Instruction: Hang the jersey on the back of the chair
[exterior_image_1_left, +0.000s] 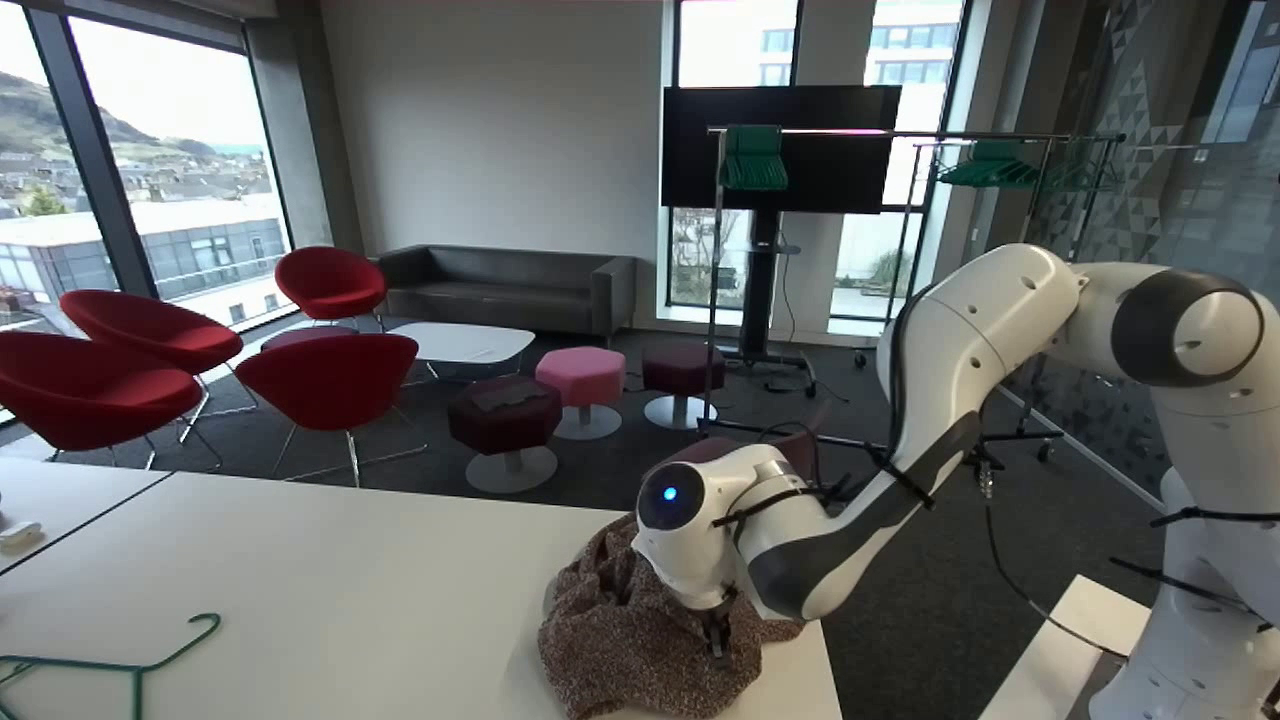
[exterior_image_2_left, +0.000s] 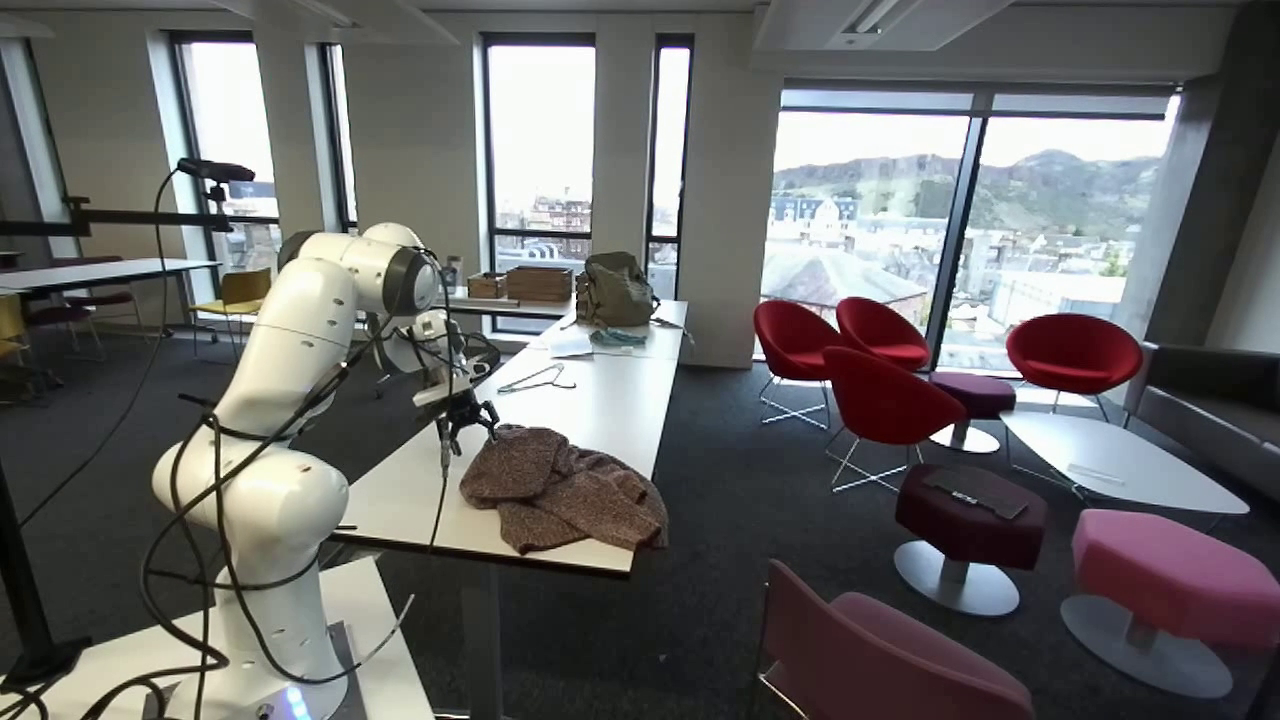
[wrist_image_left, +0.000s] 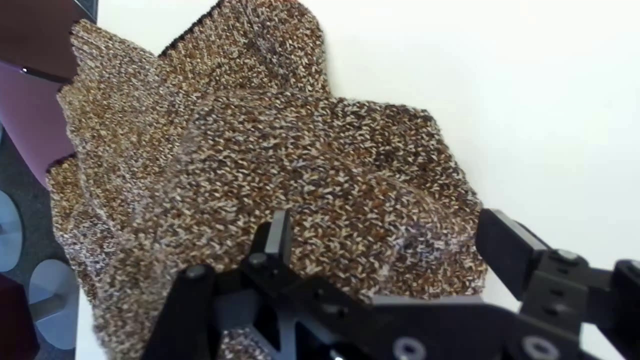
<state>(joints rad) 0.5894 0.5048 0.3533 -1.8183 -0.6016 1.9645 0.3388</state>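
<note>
Brownish-mauve knitted jersey (exterior_image_2_left: 560, 490), bunched at the end of the white table (exterior_image_2_left: 610, 400).

In an exterior view my white arm (exterior_image_1_left: 985, 330) hides much of the maroon upholstered chair (exterior_image_1_left: 795, 450), and a thin green hanger (exterior_image_1_left: 138, 668) is cut off. In an exterior view the chair's back (exterior_image_2_left: 835, 645) shows clearly, cropped low, with an olive fabric backpack (exterior_image_2_left: 612, 290) beyond. The wrist view shows my black two-fingered gripper (wrist_image_left: 387, 225) spread wide over the jersey; whether they touch, I cannot tell.

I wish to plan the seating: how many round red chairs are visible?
4. In an exterior view: right chair beside the sofa, front chair, and behind that, left chair and back chair. None seems hidden.
</note>
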